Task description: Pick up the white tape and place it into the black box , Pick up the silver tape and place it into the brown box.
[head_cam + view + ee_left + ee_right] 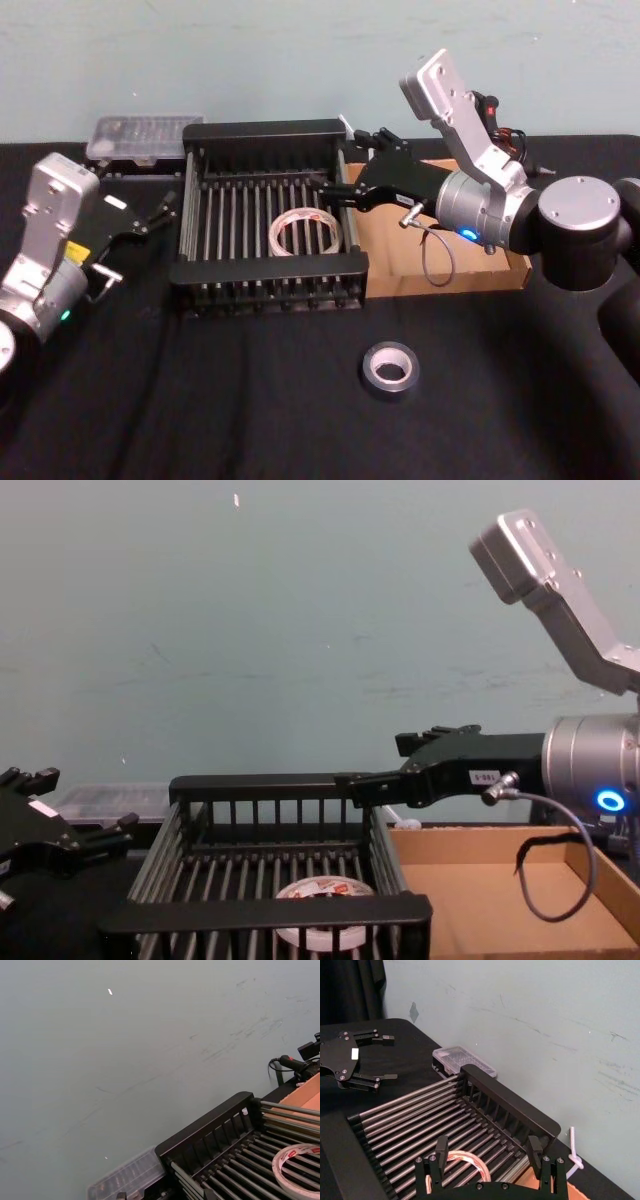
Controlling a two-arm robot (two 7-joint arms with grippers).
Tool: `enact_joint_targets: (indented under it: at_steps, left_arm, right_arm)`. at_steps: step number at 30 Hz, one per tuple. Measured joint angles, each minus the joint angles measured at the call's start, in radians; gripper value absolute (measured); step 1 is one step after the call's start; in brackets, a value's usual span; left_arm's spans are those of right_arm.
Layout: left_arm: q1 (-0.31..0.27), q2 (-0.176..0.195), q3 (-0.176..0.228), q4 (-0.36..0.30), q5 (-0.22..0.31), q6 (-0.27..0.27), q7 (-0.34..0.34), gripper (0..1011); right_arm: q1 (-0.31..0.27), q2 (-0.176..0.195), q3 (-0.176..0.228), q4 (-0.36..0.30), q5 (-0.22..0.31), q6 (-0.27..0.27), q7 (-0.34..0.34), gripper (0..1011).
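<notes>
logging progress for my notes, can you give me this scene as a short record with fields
white tape: lying flat inside the black box
silver tape: on the black tabletop, in front of both boxes
brown box: right of the black box, no tape visible in it
right gripper: open, empty, over the black box's right rim
left gripper: open, parked left of the black box

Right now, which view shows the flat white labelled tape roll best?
Head view: whole white tape roll, lying in the black slatted crate. Left wrist view crops it; right wrist view has the right gripper covering part; chest view, the crate rim covers part.
</notes>
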Motion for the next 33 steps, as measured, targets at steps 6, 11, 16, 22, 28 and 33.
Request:
enact_joint_targets:
  at_steps: [6, 11, 16, 22, 28, 33]
  left_arm:
    - [0.000, 0.000, 0.000, 0.000, 0.000, 0.000, 0.000, 1001]
    - [0.000, 0.000, 0.000, 0.000, 0.000, 0.000, 0.000, 1001]
    - [0.000, 0.000, 0.000, 0.000, 0.000, 0.000, 0.000, 1001]
    - [0.000, 0.000, 0.000, 0.000, 0.000, 0.000, 0.000, 1001]
    - [0.000, 0.000, 0.000, 0.000, 0.000, 0.000, 0.000, 1001]
    - [0.000, 0.000, 0.000, 0.000, 0.000, 0.000, 0.000, 1001]
  right_arm:
    - [-0.008, 0.010, 0.005, -0.018, 0.007, 0.007, -0.007, 1002]
    - [-0.034, 0.037, 0.026, -0.069, 0.025, 0.026, -0.015, 1002]
    - [-0.080, 0.091, 0.056, -0.147, 0.050, 0.048, -0.015, 1002]
    - [-0.156, 0.176, 0.087, -0.240, 0.081, 0.077, -0.001, 1002]
    - [-0.234, 0.258, 0.113, -0.316, 0.108, 0.100, 0.010, 1002]
    - [-0.299, 0.325, 0.125, -0.370, 0.129, 0.119, 0.025, 1002]
